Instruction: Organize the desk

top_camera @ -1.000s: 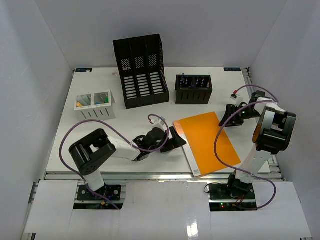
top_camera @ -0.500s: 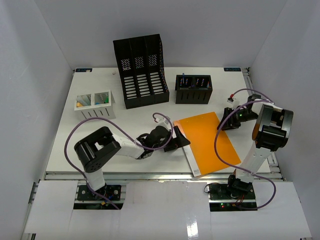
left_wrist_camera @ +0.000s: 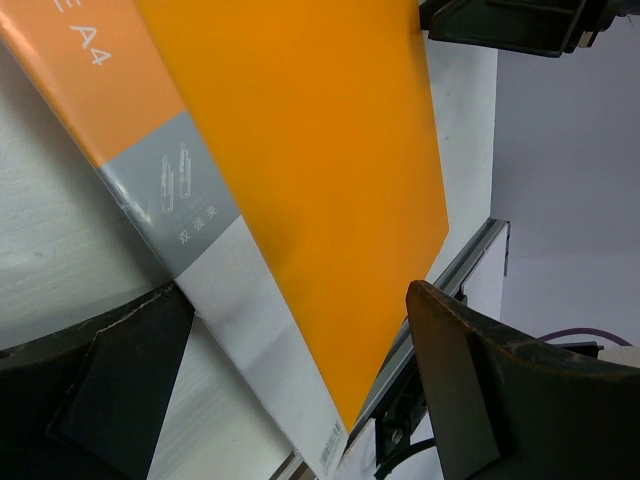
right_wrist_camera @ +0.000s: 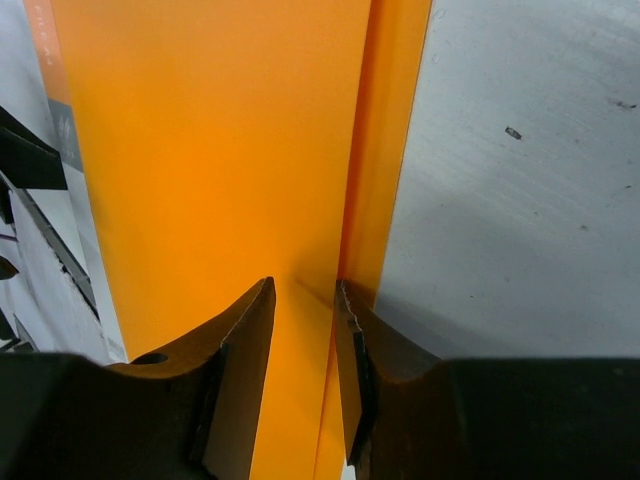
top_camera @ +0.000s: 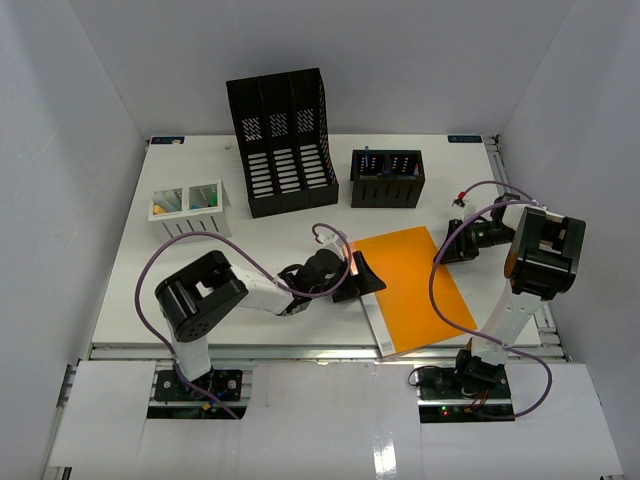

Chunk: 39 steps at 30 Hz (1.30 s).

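Observation:
An orange folder [top_camera: 415, 285] with a grey and white spine lies on the white desk [top_camera: 170, 290], its near corner over the front rail. My left gripper [top_camera: 355, 278] lies low at the folder's left edge. It is open wide, its jaws either side of the spine [left_wrist_camera: 215, 290]. My right gripper [top_camera: 462, 240] is at the folder's far right corner. In the right wrist view its jaws [right_wrist_camera: 304, 285] stand a narrow gap apart, straddling the edge of the orange cover [right_wrist_camera: 200, 150]. The right finger [right_wrist_camera: 355, 360] touches that edge.
A tall black file rack [top_camera: 283, 140] and a black pen holder [top_camera: 387, 178] stand at the back. A white basket [top_camera: 190, 208] with small items sits at the left. The silver rail [top_camera: 300, 350] runs along the desk's front edge.
My left gripper has slid right up to the folder's spine, and the folder's near corner has shifted slightly left. My right gripper's jaws have narrowed over the cover's edge.

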Available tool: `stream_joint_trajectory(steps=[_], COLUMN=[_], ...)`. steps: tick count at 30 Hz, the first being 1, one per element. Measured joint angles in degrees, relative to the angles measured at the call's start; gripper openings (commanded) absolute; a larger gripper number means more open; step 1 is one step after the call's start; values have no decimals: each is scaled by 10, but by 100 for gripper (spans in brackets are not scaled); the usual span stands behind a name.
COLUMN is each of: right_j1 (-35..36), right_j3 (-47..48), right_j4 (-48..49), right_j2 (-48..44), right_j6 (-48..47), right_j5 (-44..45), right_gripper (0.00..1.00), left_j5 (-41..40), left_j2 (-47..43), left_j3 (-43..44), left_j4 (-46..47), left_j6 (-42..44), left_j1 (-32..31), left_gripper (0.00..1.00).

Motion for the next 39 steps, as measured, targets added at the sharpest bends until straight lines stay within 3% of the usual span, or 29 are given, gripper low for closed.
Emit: stream_joint_trajectory(steps=[14, 24, 34, 39], right_j1=[-2, 17, 28, 38], right_j3=[2, -2, -22, -35], right_j4=[-16, -11, -9, -8], right_j2=[17, 16, 6, -6], right_j6=[-40, -13, 2, 0], right_j5=[-24, -21, -22, -16], right_gripper=[27, 27, 27, 27], left_j5=[29, 36, 21, 18], left_j2=[17, 23, 6, 1], left_j3=[32, -3, -56, -62], left_j4=[-25, 59, 119, 129], left_j6=[22, 38, 64, 72], left_j1=[0, -2, -7, -7], left_gripper=[98, 95, 66, 37])
